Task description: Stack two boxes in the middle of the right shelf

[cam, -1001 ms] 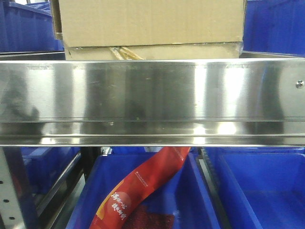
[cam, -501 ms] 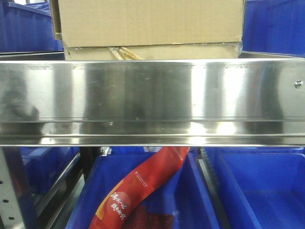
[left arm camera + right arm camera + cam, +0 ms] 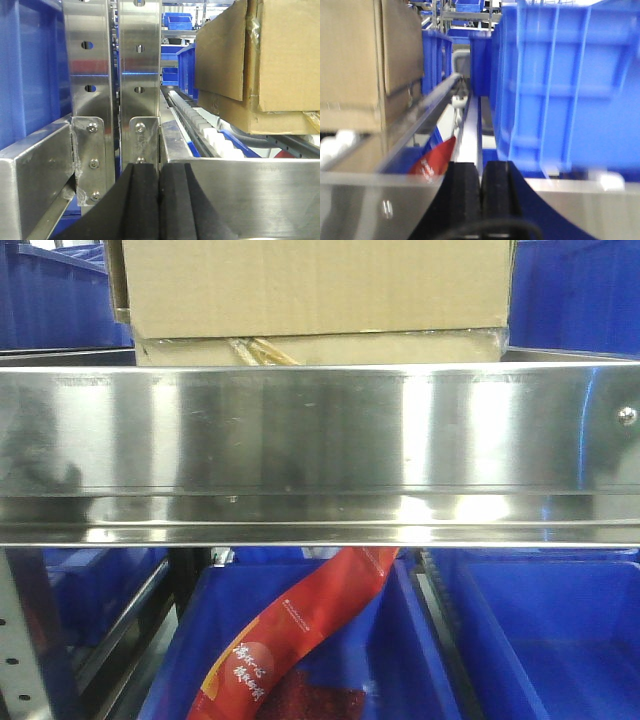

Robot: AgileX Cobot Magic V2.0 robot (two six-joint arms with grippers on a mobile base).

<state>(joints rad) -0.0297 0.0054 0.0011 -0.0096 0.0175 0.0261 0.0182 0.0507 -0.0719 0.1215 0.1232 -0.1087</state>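
The two boxes stand stacked on the right shelf middle, a shiny steel tier with a broad front lip. The tall brown box rests on the thin flat one, whose yellowish tape peels at its front. The left wrist view has the tall box and the flat box at the right, apart from my left gripper, which is shut on nothing before the lip. In the right wrist view the stack is at the left, and my right gripper is shut and holds nothing.
Perforated steel uprights stand just ahead of the left gripper. A white roller track runs along the tier. Blue bins crowd the stack's right side. Below the tier, a red bag lies in a blue bin.
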